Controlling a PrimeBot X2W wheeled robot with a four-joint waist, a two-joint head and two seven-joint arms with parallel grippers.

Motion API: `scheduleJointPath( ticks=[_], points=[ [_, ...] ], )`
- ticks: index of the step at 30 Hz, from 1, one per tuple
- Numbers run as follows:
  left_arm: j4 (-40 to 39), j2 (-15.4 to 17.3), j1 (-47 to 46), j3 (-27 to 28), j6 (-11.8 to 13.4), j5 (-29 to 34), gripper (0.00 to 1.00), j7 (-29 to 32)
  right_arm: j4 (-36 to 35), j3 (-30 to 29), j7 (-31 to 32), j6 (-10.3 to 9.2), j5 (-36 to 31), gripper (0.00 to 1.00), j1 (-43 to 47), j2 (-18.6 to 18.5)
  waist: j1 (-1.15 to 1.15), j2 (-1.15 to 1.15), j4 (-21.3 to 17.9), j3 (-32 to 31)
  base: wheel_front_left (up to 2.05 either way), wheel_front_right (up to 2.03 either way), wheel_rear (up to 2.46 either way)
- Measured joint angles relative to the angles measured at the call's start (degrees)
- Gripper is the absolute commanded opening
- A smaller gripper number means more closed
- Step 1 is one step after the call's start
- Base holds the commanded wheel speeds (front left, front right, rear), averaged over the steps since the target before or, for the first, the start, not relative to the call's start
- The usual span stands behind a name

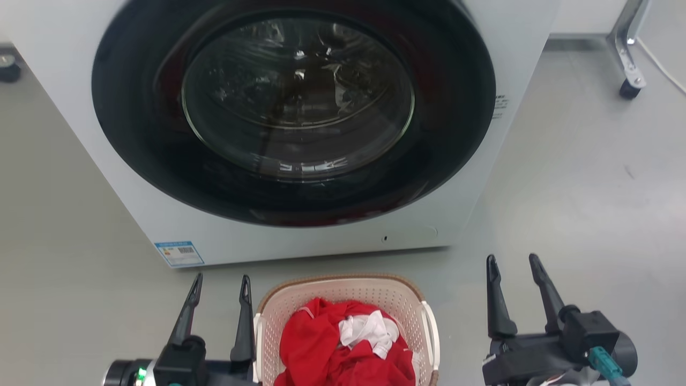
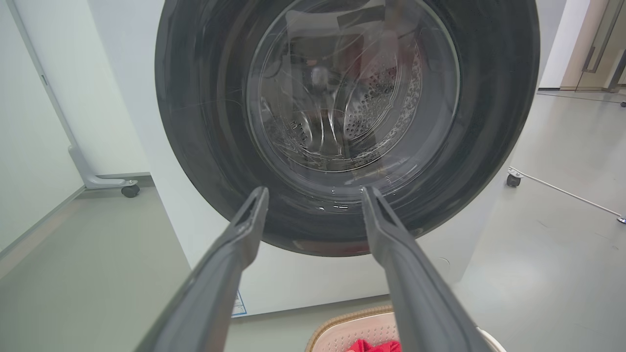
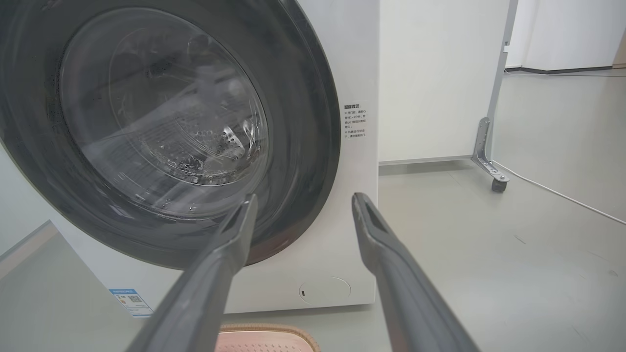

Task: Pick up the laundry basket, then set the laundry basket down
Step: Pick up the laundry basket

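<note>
The small cream plastic laundry basket (image 1: 375,298) (image 2: 342,333) (image 3: 264,341), with perforated walls, a brown woven-look rim and white side handles, stands on the grey floor (image 1: 579,203). It holds crumpled red clothes (image 1: 316,343) and a white cloth (image 1: 370,328). Just behind the basket rises the white front-loading washing machine (image 1: 321,244), its round dark glass door shut. The left gripper (image 1: 222,279) (image 2: 315,191) hangs just beside the basket's left handle, fingers spread and holding nothing. The right gripper (image 1: 512,260) (image 3: 305,197) hangs farther off the basket's right side, fingers likewise apart and empty.
</note>
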Motion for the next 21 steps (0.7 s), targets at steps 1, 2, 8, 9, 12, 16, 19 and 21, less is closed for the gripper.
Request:
scheduleJointPath(
  ticks=[1,2,8,9,12,16,19,21],
  points=[
    [0.00,0.00,-0.59,-0.10,0.00,-0.03,1.00,0.00,0.02,-0.12,0.00,0.00,0.00,1.00,-0.60,-0.01,0.00,0.00,0.00,0.57,0.00,0.00,0.00],
    [0.04,-0.01,-1.21,-0.11,0.00,-0.26,1.00,0.00,0.01,-0.24,0.00,0.00,0.00,1.00,-1.13,-0.01,0.00,0.00,0.02,1.17,0.00,0.00,0.00],
    [2.33,-0.02,-5.44,0.02,0.00,-0.92,1.00,0.00,1.99,-0.38,-0.01,0.00,0.11,1.00,-5.59,-0.03,0.00,0.00,0.13,5.39,0.00,0.00,0.00],
    [3.00,-0.02,-6.28,-0.08,0.00,-0.92,1.00,0.00,2.48,-0.42,-0.01,0.00,0.16,1.00,-6.35,-0.03,0.00,0.00,0.15,6.15,0.00,0.00,0.00],
    [4.93,-0.04,-9.12,-0.49,-0.04,-0.91,1.00,0.00,4.25,-0.88,-0.01,0.01,0.30,1.00,-8.45,-0.08,0.01,0.00,0.23,8.54,0.00,0.00,0.00],
    [7.90,-0.10,-13.27,-1.14,-0.63,-0.52,1.00,0.00,6.56,-1.32,-0.01,0.09,0.33,1.00,-10.71,-0.16,0.01,0.00,0.43,11.78,0.00,0.00,0.00],
    [10.39,-0.19,-16.13,-1.13,-0.85,-0.49,1.00,0.00,8.55,-1.43,-0.01,0.10,0.34,1.00,-12.30,-0.19,0.01,0.01,0.68,14.26,0.00,0.00,0.00],
    [12.22,-0.24,-17.71,-1.09,-1.15,-0.52,1.00,0.00,9.88,-1.66,-0.01,0.10,0.34,1.00,-13.48,-0.20,0.01,0.01,0.89,15.94,0.00,0.00,0.00]
  ],
)
